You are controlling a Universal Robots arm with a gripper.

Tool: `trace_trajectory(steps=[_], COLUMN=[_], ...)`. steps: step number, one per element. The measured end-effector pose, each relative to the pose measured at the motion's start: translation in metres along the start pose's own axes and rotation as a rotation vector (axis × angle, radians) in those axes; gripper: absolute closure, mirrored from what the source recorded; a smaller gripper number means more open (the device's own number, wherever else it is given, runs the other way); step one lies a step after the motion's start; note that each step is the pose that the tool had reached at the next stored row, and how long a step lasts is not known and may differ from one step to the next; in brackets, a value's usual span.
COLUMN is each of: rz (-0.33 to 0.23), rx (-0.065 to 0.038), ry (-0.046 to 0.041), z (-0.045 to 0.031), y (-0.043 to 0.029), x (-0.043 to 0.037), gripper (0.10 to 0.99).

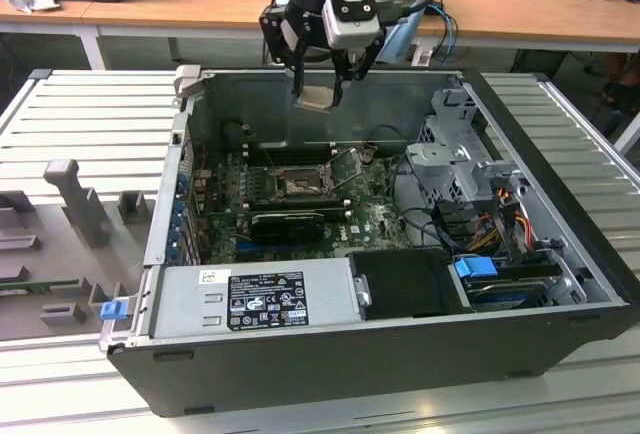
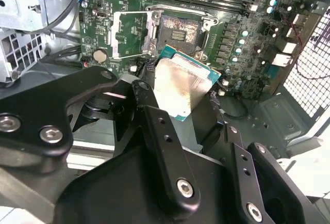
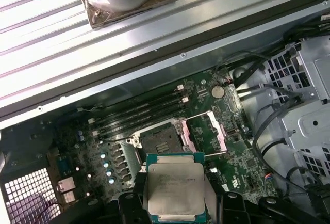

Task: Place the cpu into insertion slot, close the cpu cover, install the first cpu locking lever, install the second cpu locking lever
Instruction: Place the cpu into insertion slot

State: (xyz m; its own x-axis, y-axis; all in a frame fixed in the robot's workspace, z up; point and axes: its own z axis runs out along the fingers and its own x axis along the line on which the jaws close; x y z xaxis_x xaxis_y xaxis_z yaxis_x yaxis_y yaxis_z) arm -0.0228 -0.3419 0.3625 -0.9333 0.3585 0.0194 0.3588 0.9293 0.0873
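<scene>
The pincer (image 1: 318, 89) hangs above the open computer case (image 1: 350, 369), which stands on the ribbed metal surface (image 1: 90, 124). Its fingers pinch the cpu (image 2: 183, 84) by two opposite edges, pale face outward. The chip seems slightly tilted, though the angle is hard to judge. Below the pincer, well apart from the chip, the insertion slot (image 2: 179, 30) lies uncovered on the green board. The cpu cover (image 2: 151, 35) is swung open just beside the slot.
</scene>
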Motion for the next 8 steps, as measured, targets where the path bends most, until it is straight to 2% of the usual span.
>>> trace_trajectory(steps=[8], rz=[0.048], rx=[-0.001], ry=[-0.0042], z=[0.0005], y=[-0.0001], x=[0.0000], gripper=[0.561])
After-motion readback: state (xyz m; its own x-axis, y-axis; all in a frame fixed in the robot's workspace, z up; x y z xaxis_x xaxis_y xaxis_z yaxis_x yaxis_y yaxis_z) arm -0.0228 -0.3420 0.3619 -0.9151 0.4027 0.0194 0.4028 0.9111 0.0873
